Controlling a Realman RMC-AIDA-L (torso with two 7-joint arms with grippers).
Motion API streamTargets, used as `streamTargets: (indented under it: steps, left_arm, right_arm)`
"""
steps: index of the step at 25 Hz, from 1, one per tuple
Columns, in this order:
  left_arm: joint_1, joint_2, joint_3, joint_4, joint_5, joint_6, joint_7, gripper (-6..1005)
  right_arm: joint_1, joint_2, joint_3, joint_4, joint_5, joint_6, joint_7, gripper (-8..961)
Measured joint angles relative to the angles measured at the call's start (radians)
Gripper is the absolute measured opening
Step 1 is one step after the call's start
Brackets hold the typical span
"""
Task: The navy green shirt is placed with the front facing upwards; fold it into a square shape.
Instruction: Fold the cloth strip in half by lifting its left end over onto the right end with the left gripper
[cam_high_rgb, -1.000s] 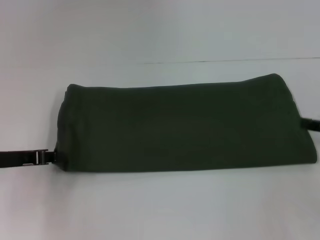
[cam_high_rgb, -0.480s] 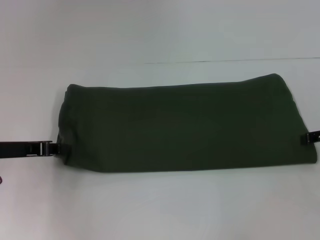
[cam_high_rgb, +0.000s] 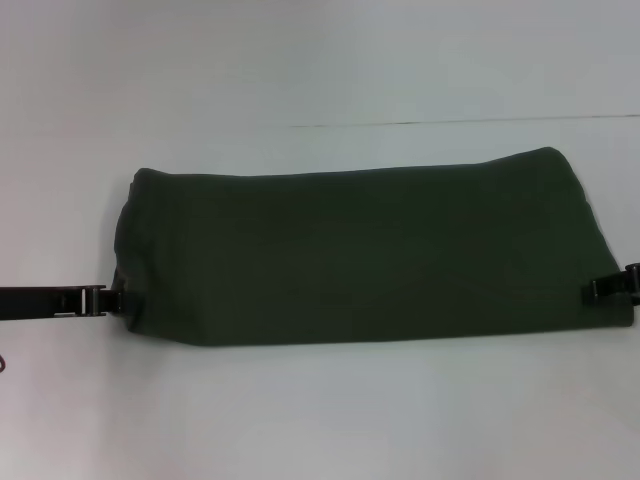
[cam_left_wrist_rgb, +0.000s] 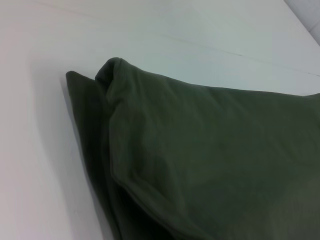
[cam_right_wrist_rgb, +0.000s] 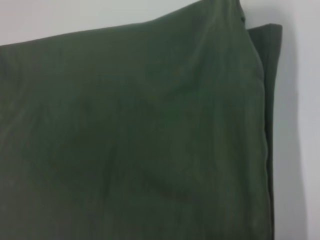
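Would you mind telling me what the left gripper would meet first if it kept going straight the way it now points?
The left gripper points inward at the navy green shirt, its tips already at the shirt's left edge, so it would likely press into that folded cloth first. Depth is unclear.

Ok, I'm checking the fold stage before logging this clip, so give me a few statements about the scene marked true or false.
1. The navy green shirt lies as a long folded band across the white table. True.
2. The "FREE!" print faces up. False: only plain green cloth shows.
3. The left gripper is at the shirt's left end, near the front edge. True.
4. The right gripper hovers over the shirt's middle. False: it is at the shirt's right end.
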Motion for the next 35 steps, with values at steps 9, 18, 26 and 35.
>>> streamTargets:
  steps: [9,18,26,35]
  left_arm:
    - [-0.003,-0.001,0.0,-0.001,-0.001,0.0,0.0,39]
    - [-0.003,-0.004,0.0,0.002,-0.001,0.0,0.001,40]
    - [-0.001,-0.005,0.009,0.004,-0.001,0.001,0.011,40]
    - [0.012,0.011,0.001,0.032,-0.003,0.056,0.101,41]
  right_arm:
    - [0.0,-0.002,0.0,0.016,-0.004,-0.001,0.003,759]
    - [-0.008,-0.001,0.001,0.012,-0.003,0.005,0.001,516]
    - [-0.011,-0.001,0.002,0.008,-0.003,0.001,-0.004,89]
    - [-0.081,0.01,0.015,0.004,0.071,0.026,-0.085,24]
